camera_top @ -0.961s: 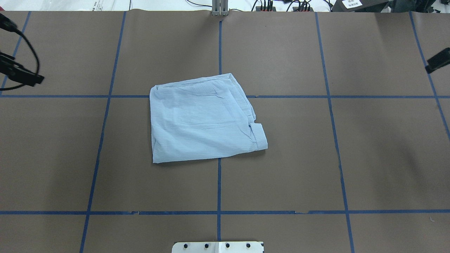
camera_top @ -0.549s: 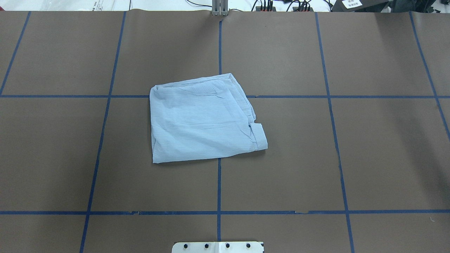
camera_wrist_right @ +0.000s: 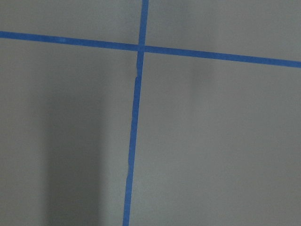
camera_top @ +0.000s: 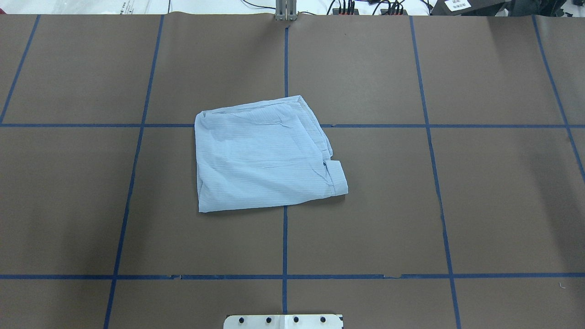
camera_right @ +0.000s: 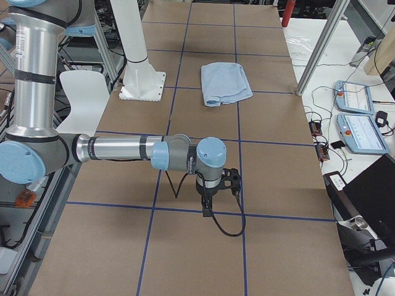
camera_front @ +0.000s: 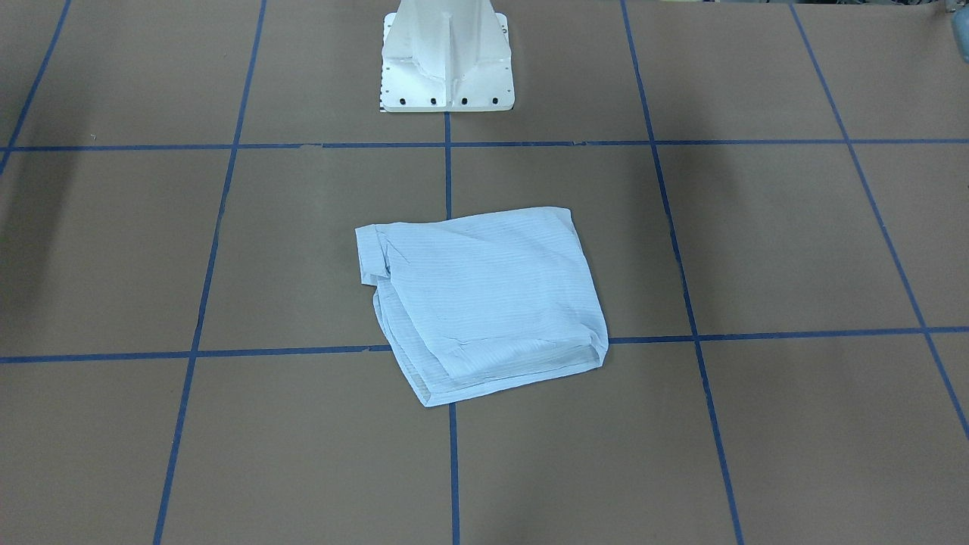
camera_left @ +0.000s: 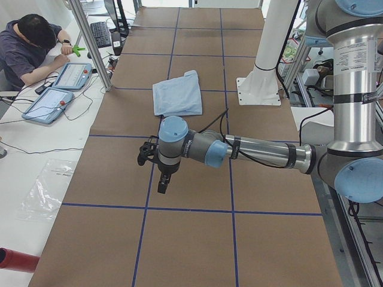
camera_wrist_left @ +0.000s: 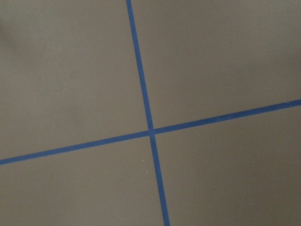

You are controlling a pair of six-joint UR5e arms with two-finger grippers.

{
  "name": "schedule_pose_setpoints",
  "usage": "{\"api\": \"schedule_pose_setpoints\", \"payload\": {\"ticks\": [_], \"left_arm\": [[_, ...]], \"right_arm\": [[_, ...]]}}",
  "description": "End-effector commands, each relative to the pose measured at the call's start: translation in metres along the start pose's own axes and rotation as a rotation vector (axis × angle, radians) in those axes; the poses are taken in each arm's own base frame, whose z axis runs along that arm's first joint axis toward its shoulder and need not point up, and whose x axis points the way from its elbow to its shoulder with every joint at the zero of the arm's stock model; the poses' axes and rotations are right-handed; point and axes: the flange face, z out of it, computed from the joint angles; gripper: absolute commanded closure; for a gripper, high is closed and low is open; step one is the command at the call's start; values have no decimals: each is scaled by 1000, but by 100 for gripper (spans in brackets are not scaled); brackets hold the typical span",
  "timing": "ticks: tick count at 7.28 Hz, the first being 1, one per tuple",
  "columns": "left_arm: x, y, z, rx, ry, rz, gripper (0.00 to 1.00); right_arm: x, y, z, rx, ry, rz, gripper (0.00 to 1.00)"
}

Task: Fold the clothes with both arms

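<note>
Appearing to be finishing the fold: resting the shirt (camera_top: 265, 155) as a compact stack at mid-table (camera_top: 502, 205), hanging the left gripper (camera_left: 161, 182) and right gripper (camera_right: 206, 206) well apart from it, spread or pressed together impossible to tell. Possibly calling only for straightening the uneven edge. Showing no container.

The table (camera_top: 502, 205) is covered with brown paper, and lines of blue tape (camera_top: 284, 242) divide it in large squares. Along one side stands a white bench (camera_left: 36, 146) with two blue-edged tablets (camera_left: 49, 105) and a keyboard (camera_left: 100, 34), where a seated person (camera_left: 24, 54) leans over, beside a metal post (camera_left: 91, 45)
</note>
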Motion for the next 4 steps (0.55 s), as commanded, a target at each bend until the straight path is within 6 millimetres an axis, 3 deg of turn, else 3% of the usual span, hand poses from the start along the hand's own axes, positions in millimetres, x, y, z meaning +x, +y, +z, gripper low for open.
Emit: {"api": "schedule_pose_setpoints", "payload": {"ticks": [1, 3, 4], "left_arm": [[-28, 38, 7, -36, 37, -2, 0], [-41, 47, 13, -120, 21, -82, 0], [-47, 49, 11, -122, -7, -9, 0]], "right_arm": [[1, 1, 1, -1, -7, 3, 0], [1, 2, 2, -4, -7, 5, 0], [1, 1, 2, -2, -9, 4, 0]]}}
